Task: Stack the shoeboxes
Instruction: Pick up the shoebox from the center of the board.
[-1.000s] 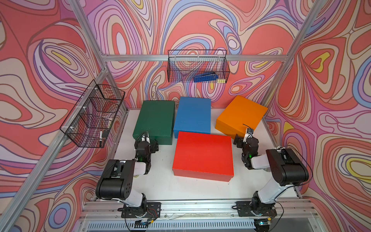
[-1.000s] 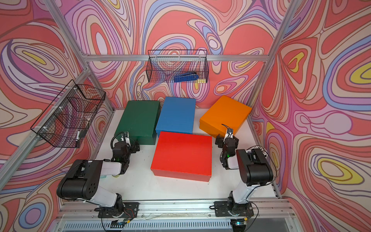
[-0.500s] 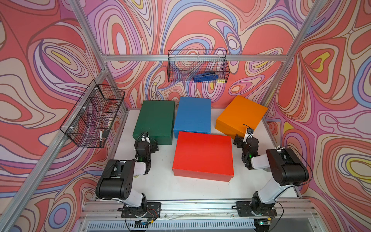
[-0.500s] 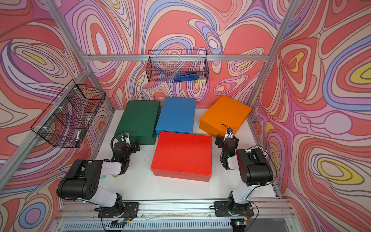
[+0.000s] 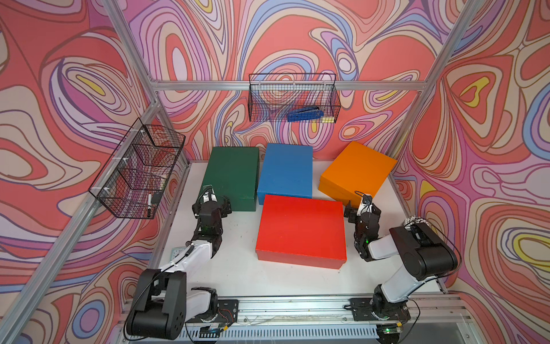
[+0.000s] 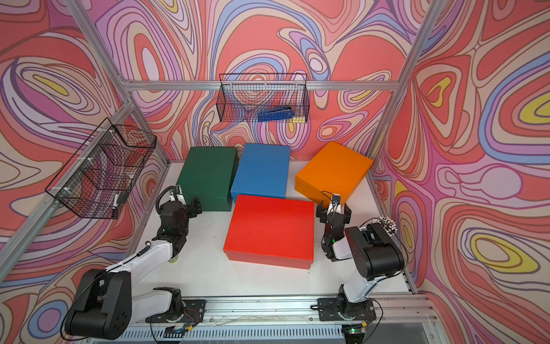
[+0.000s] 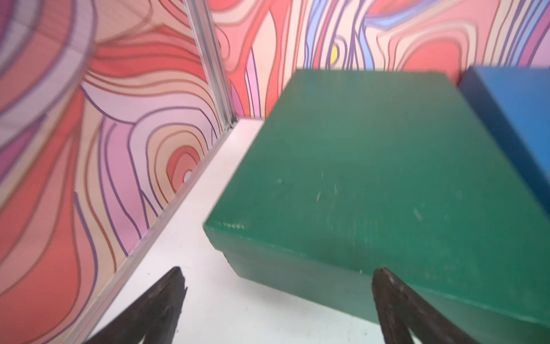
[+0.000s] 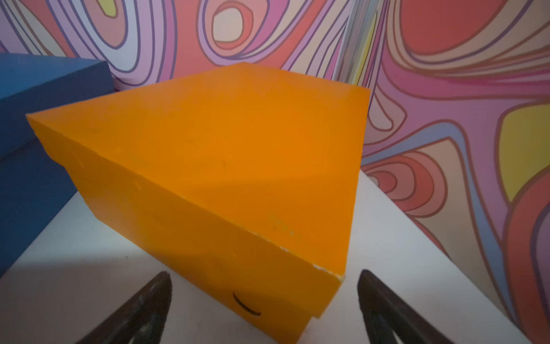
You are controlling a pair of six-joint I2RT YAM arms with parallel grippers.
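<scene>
Four shoeboxes lie flat and apart on the white table [image 5: 238, 268], none on top of another. In both top views the green one [image 5: 230, 175] [image 6: 206, 175] is at the back left, with the blue one [image 5: 285, 171] [image 6: 262, 169] beside it. The orange one [image 5: 357, 169] [image 6: 333, 169] is at the back right, turned at an angle. The red one [image 5: 300, 229] [image 6: 270, 229] lies in front, in the middle. My left gripper [image 5: 212, 200] [image 7: 278, 271] stands open just short of the green box's near corner [image 7: 372, 178]. My right gripper [image 5: 361, 208] [image 8: 265, 273] stands open before the orange box's near corner [image 8: 223, 149], holding nothing.
A black wire basket [image 5: 293, 101] hangs on the back wall with a blue tool [image 5: 305, 114] in it. Another wire basket [image 5: 137, 169] hangs on the left frame rail and holds a marker [image 5: 148, 201]. Patterned walls and aluminium posts close in three sides.
</scene>
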